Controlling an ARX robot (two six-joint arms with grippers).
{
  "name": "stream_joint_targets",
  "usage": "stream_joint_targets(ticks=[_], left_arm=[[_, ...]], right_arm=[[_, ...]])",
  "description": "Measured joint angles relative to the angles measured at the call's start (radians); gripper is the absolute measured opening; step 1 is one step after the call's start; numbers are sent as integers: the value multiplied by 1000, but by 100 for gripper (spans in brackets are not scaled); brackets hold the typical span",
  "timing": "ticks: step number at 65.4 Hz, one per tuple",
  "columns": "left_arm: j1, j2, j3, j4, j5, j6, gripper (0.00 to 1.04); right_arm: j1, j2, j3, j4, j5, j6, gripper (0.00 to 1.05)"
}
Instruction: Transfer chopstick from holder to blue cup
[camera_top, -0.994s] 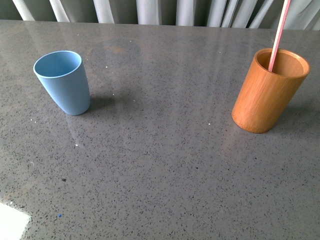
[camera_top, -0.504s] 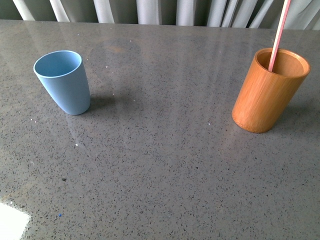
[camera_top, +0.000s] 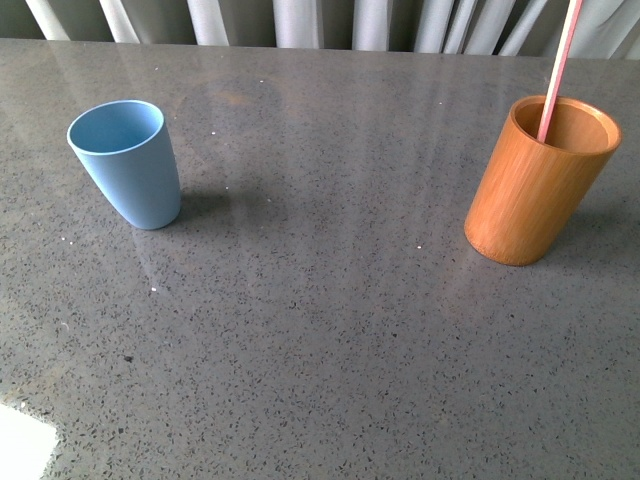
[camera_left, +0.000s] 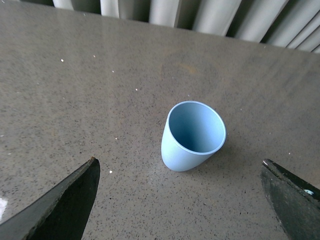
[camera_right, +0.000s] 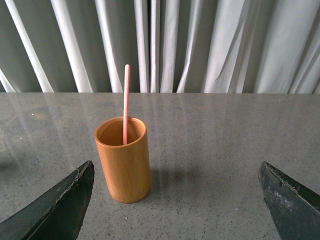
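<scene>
A pinkish-red chopstick stands in the orange-brown holder at the table's right, its top running past the picture's edge. The light blue cup stands empty at the left. Neither arm shows in the front view. In the left wrist view my left gripper is open, and the blue cup sits just beyond its tips. In the right wrist view my right gripper is open, with the holder and the chopstick ahead of it, nearer one finger.
The grey speckled table carries both containers. Pale curtains hang behind its far edge. A white patch shows at the near left corner.
</scene>
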Motion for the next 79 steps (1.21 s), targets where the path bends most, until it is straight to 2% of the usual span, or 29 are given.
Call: stream_joint_targets(ticks=[11,23,74,76,79], left_arm=[[-16,221,158,-36,-14,-8,96],[-27,371,285,-97,-77,-6,96],[-66,663,527,-245,-137,40,96],[-67,668,534,-249,-138,42,95],[-68,679,544,-257,-144,46,85]], right_arm=[[0,0,0,0,0,0,96],[0,0,0,0,0,0,96],[0,0,0,0,0,0,96],[0,0,0,0,0,0,96],[0,0,0,0,0,0,96]])
